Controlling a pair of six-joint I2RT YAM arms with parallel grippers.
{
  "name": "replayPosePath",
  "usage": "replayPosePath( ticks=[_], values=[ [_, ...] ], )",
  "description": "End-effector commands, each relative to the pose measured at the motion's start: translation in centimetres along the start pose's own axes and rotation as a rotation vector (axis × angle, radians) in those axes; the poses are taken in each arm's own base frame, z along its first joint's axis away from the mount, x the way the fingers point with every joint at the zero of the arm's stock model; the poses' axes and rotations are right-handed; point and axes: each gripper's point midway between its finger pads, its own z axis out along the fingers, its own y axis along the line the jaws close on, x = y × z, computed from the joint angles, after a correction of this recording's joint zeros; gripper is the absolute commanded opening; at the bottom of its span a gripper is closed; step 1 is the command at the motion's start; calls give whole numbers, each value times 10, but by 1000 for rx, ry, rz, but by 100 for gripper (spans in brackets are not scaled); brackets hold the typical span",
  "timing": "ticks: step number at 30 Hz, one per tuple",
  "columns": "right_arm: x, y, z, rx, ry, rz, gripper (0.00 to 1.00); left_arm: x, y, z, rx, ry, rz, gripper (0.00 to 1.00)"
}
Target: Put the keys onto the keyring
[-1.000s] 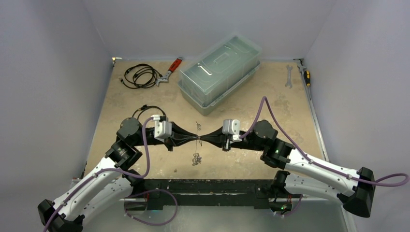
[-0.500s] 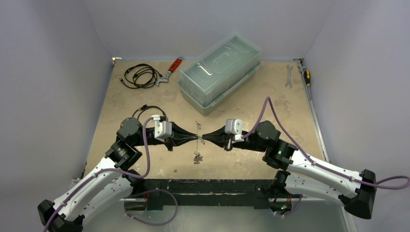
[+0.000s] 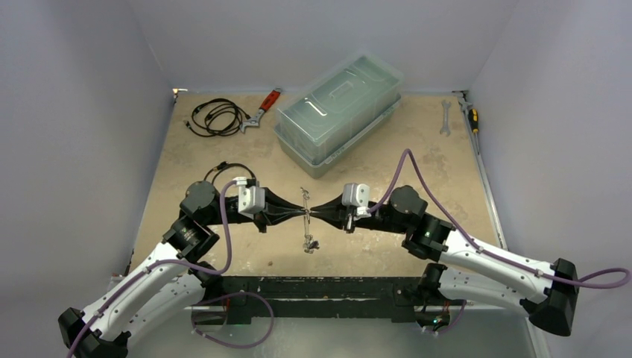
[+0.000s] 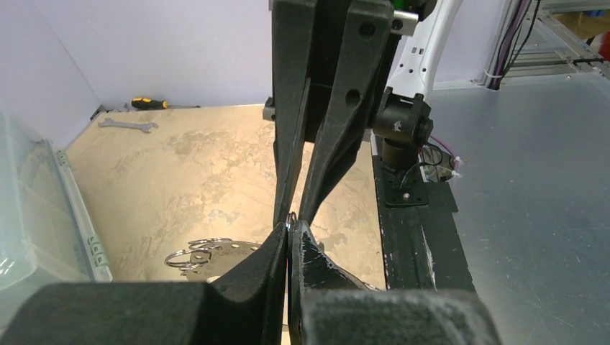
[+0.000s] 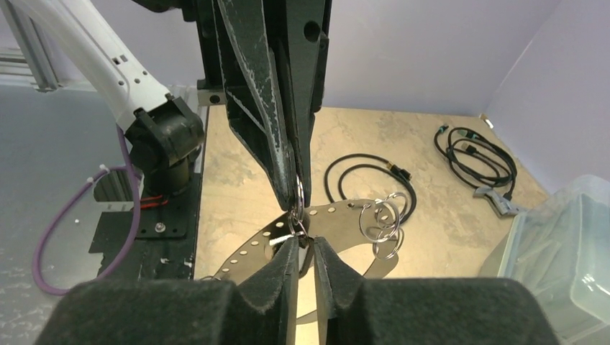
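Silver split rings hang on the keyring, which is held up on the near side of the clear plastic box. A split ring on its band is pinched in the closed fingers of the left gripper. Opposite, the right gripper meets them tip to tip, its fingers narrowly parted right at the band.
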Motion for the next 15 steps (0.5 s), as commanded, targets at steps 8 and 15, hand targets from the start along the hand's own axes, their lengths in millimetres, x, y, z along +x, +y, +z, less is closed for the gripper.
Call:
replayPosePath(
  ticks=[8,15],
  values=[
    [-5,-3,-3,22,-28,-8,38,-20,1,1,8,-58,53,0],
    [-13,-1,-6,20,-65,-18,40,-20,-3,2,31,-61,47,0]
  ],
)
